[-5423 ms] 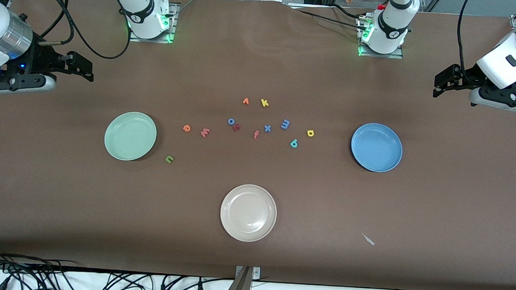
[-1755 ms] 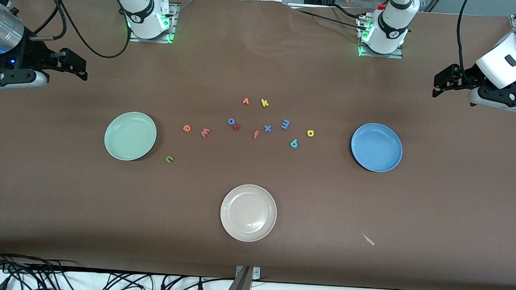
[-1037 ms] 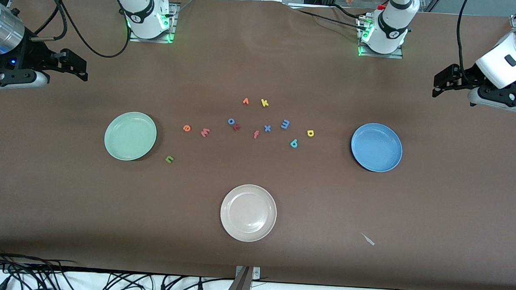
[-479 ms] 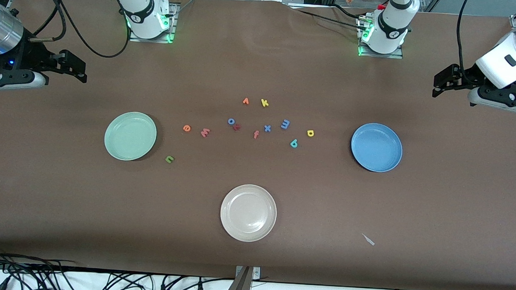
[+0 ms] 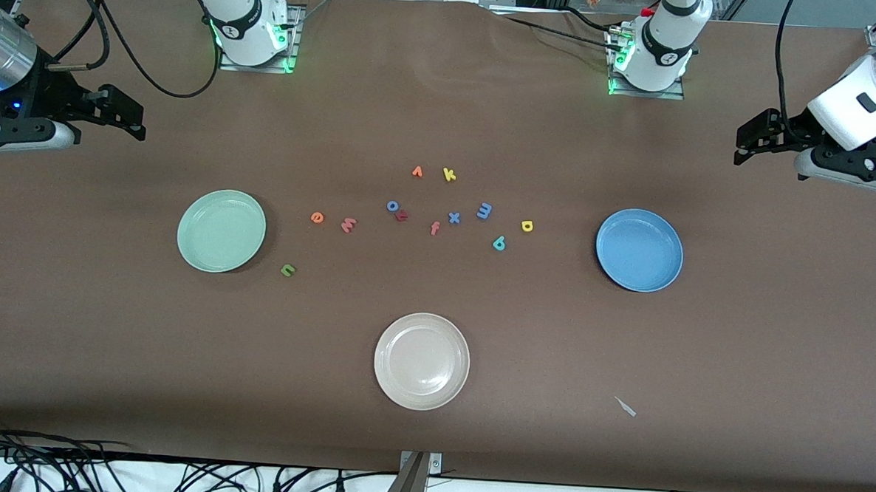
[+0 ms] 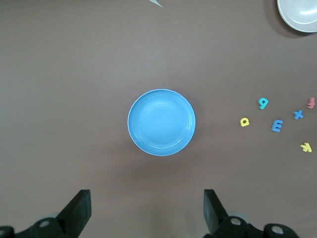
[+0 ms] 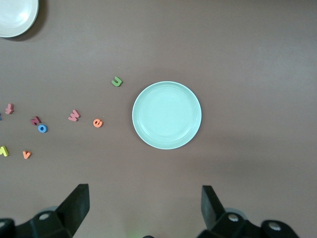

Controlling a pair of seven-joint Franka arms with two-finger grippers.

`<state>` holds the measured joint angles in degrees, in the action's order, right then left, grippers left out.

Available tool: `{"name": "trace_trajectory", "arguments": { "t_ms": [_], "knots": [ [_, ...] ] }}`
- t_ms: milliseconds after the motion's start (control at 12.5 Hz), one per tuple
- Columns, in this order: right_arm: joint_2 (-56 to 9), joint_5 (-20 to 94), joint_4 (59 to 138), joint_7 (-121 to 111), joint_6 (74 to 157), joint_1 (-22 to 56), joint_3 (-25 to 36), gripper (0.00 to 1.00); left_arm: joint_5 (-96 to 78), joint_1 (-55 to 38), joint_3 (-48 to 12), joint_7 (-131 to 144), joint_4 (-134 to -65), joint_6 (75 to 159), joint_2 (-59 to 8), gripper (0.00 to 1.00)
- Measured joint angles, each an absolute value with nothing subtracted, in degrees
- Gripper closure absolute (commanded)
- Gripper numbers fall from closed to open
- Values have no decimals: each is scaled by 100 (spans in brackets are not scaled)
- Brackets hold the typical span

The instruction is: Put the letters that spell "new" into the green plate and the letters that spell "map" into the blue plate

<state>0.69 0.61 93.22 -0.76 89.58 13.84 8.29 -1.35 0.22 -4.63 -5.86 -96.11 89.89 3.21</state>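
The green plate [image 5: 221, 231] [image 7: 167, 115] lies toward the right arm's end, the blue plate [image 5: 639, 250] [image 6: 161, 122] toward the left arm's end. Between them lie the green "n" [image 5: 287, 270], orange "e" [image 5: 317, 217], pinkish-red "w" [image 5: 348, 225], blue "m" [image 5: 484, 211], yellow "a" [image 5: 527, 225] and teal "p" [image 5: 499, 243]. My right gripper [image 5: 134, 117] [image 7: 146, 198] hangs open and empty high above the table beside the green plate. My left gripper [image 5: 742, 147] [image 6: 147, 198] hangs open and empty beside the blue plate.
A cream-beige plate [image 5: 422, 361] sits nearer the front camera. Other letters lie among the task's: blue "o" [image 5: 392, 205], dark red letter [image 5: 402, 215], salmon "f" [image 5: 434, 228], blue "x" [image 5: 454, 218], orange "v" [image 5: 417, 172], yellow "k" [image 5: 449, 175]. A small paper scrap [image 5: 625, 407] lies near the front.
The right gripper has drifted slightly toward its own end of the table. The left arm, the plates and the letters have not moved.
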Motion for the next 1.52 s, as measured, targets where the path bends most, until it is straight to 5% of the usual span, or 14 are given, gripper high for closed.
{"name": "trace_trajectory", "arguments": {
  "t_ms": [1117, 1515],
  "knots": [
    [10, 65, 9690, 7, 9539, 1412, 793, 0, -135, 22, -463, -586, -9611, 8989, 321, 0],
    [-906, 302, 9898, 341, 10620, 1604, 724, 0, -135, 21, -463, -586, -9607, 8989, 320, 0]
  ]
}}
